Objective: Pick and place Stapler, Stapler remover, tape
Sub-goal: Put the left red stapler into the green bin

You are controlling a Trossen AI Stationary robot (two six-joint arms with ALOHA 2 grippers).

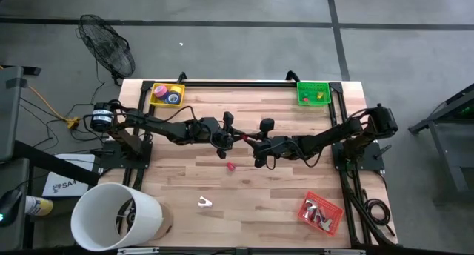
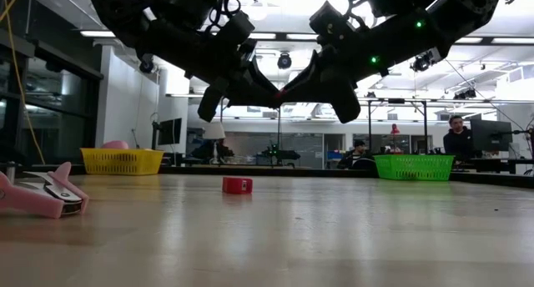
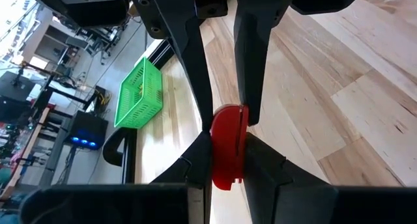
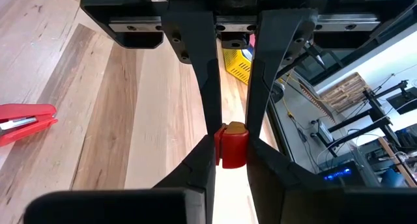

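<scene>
A small red piece point(image 3: 228, 149), with a yellow bit showing at one end point(image 4: 234, 127), hangs in the air over the table's middle; I take it for the tape. My left gripper point(image 3: 228, 142) and my right gripper point(image 4: 231, 146) meet tip to tip there, both shut on it point(image 2: 284, 93). The red stapler point(image 1: 230, 166) lies flat on the table just nearer than the grippers. The pink-and-white stapler remover point(image 1: 205, 203) lies on the wood toward the near edge. My left gripper pinches the red piece's two flat sides point(image 3: 218, 162) between its fingers, coming nearly level from the table's left. The piece is lifted clear of the table. My right gripper pinches the same piece by its other end point(image 4: 225, 155) between its two fingers, coming nearly level from the table's right. Its fingertips stand right against those of the left gripper.
A yellow basket point(image 1: 167, 94) stands at the far left corner and a green basket point(image 1: 313, 92) at the far right. An orange basket point(image 1: 321, 213) with small things sits near right. A white bucket point(image 1: 115, 216) stands at the near left corner.
</scene>
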